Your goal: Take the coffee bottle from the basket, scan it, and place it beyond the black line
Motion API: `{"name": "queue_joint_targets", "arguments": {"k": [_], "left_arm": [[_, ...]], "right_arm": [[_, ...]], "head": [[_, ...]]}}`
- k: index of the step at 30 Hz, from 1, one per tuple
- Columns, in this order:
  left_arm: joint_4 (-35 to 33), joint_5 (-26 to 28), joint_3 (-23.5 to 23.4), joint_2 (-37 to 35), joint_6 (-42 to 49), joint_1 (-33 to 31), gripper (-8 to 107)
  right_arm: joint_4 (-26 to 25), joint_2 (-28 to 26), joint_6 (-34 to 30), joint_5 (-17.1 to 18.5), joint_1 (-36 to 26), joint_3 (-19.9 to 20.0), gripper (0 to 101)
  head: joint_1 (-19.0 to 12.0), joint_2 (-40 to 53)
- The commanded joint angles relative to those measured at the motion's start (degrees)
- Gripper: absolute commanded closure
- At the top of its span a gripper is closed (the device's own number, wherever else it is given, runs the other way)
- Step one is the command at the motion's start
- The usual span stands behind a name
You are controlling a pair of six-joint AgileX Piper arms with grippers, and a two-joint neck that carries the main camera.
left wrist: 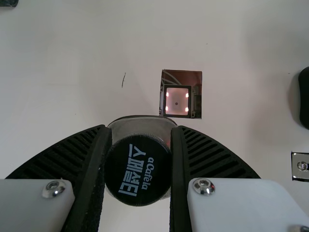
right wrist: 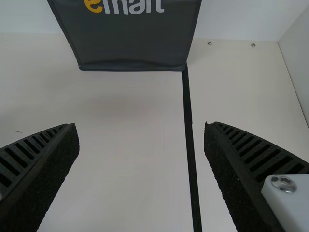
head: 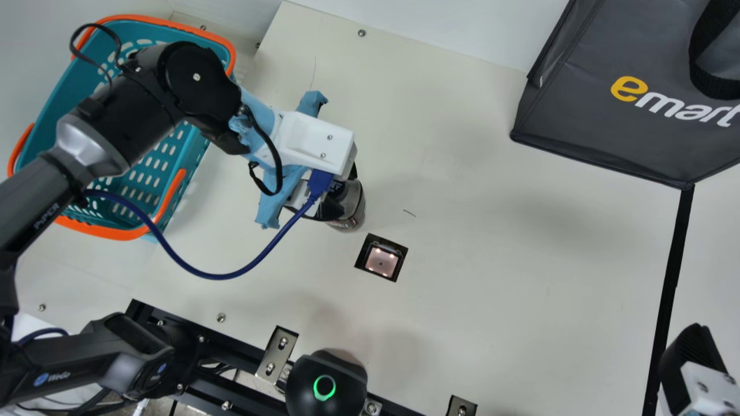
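Left wrist view, scanner: the scanner [left wrist: 177, 100], lit inside its square opening, serves as landmark.
Left tool: left tool [left wrist: 141, 128] near the scanner, ribbed fingers clamped on the coffee bottle [left wrist: 133, 126], one each side. A two-sided squeeze, probably to keep the round body from rolling or slipping during the scan.
Cap: dark, round, pale lettering across the top; faces the wrist camera, likely leaving the lower body free for the scanner to read.
Main view, bottle: just beside the scanner, on the side toward the basket [head: 173, 26]. Body see-through and greyish, with reddish marks low down. Whether the base touches the bench [head: 491, 289], can't tell.
Basket: past the bottle from the scanner; teal, orange-rimmed.
Black line: black line [head: 672, 277] well apart from the scanner, opposite side from the basket; likely goal after scanning.
Right wrist view, right tool: right tool [right wrist: 140, 125] well apart from the scanner, fingers spread wide, nothing between them. Probably kept out of the way near the line, perhaps for a later handover.
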Motion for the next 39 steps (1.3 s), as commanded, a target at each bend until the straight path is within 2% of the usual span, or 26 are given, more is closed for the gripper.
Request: {"name": "queue_joint_targets", "arguments": {"k": [1, 16, 26, 39], "left_arm": [[0.29, 0.06, -0.15, 0.15, 0.02, -0.11, 59], [0.43, 0.06, -1.61, 1.07, -2.02, -0.34, 9], [0.69, 0.06, -2.83, 1.22, -5.38, -0.53, 9], [3.60, 0.06, -3.49, -1.37, -16.49, -1.55, 9]], "right_arm": [[0.00, 0.00, 0.00, 0.00, 0.00, 0.00, 10], [0.00, 0.00, 0.00, -0.05, 0.00, 0.00, 10], [0.00, 0.00, 0.00, -0.05, 0.00, 0.00, 10], [0.00, 0.00, 0.00, -0.05, 0.00, 0.00, 10]], "head": [[-1.57, 0.14], [-1.57, 0.14], [-1.57, 0.14], [-1.57, 0.14]]}}
